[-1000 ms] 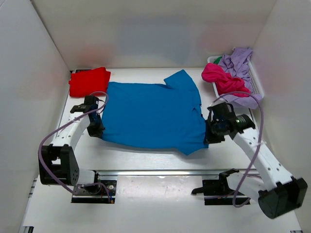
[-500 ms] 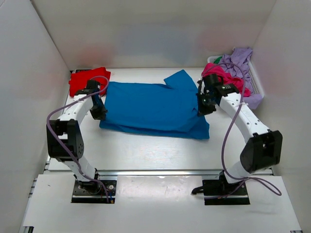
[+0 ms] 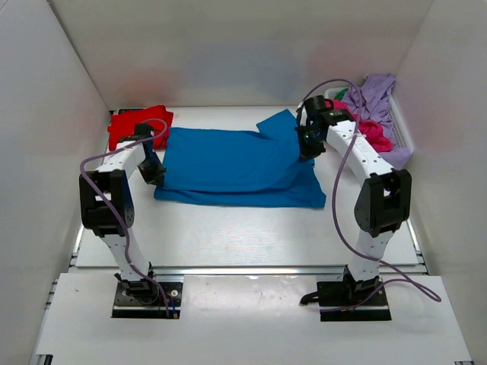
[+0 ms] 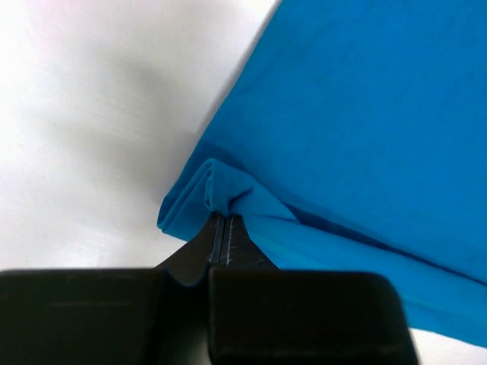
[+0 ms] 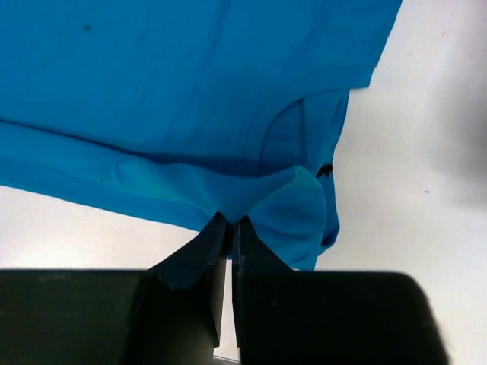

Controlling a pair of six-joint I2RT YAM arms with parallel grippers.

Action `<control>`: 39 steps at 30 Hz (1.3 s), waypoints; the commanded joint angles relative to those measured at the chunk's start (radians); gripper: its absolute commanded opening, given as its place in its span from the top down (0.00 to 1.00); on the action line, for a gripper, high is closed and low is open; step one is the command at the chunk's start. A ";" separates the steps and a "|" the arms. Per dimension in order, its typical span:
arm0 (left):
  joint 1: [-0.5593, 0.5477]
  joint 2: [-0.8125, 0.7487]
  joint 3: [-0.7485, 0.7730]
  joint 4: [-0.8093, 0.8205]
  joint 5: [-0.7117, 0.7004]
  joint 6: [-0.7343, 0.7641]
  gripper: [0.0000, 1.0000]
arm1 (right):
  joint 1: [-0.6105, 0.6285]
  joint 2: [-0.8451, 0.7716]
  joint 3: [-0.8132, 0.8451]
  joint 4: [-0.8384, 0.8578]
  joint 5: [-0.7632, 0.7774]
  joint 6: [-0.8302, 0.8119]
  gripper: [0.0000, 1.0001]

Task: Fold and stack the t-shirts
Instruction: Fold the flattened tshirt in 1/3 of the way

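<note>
A bright blue t-shirt (image 3: 236, 163) lies in the middle of the table, its near edge doubled over toward the back. My left gripper (image 3: 154, 173) is shut on the shirt's left folded edge (image 4: 221, 198). At the right, my right gripper (image 3: 306, 144) is shut on a bunched fold of the same blue cloth (image 5: 251, 194). A folded red t-shirt (image 3: 135, 124) rests at the back left. Magenta pink (image 3: 373, 131) and lilac (image 3: 373, 95) shirts are heaped in the basket at the back right.
A white slatted basket (image 3: 401, 135) stands at the back right against the wall. White walls close in the table on the left, back and right. Both arm bases (image 3: 144, 293) sit at the near edge, with purple cables looping along the arms.
Both grippers have carried the blue shirt's near edge away from me toward the back, folding it over. The shirt now looks shorter front to back.
</note>
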 commanded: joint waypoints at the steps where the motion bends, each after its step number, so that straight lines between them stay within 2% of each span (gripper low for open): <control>1: 0.011 0.014 0.068 0.036 -0.005 0.003 1.00 | 0.002 0.047 0.078 -0.004 0.017 -0.019 1.00; 9: 0.012 0.091 0.171 0.017 0.023 -0.006 1.00 | -0.023 0.133 0.155 -0.019 0.049 -0.048 1.00; 18: 0.002 0.188 0.370 -0.132 0.018 0.059 1.00 | -0.023 0.181 0.296 -0.056 0.059 -0.065 0.99; 21: 0.004 0.199 0.369 -0.138 0.009 0.065 1.00 | -0.021 0.216 0.357 -0.074 0.055 -0.067 1.00; 28: -0.001 0.229 0.334 -0.111 0.012 0.063 1.00 | -0.016 0.274 0.380 -0.039 0.056 -0.070 1.00; 29: -0.001 0.231 0.332 -0.103 0.009 0.069 0.96 | -0.018 0.281 0.385 -0.037 0.080 -0.065 1.00; 31: -0.001 0.237 0.329 -0.070 0.018 0.056 0.85 | -0.013 0.296 0.399 -0.005 0.109 -0.067 0.94; 35: 0.013 0.232 0.372 -0.040 0.002 0.043 0.53 | -0.013 0.325 0.466 0.012 0.238 -0.051 0.67; 37: 0.024 0.217 0.433 -0.065 -0.043 0.043 0.47 | -0.021 0.330 0.552 -0.025 0.295 -0.022 0.51; 39: 0.031 0.199 0.456 -0.091 -0.080 0.056 0.42 | -0.036 0.289 0.545 -0.027 0.328 0.008 0.45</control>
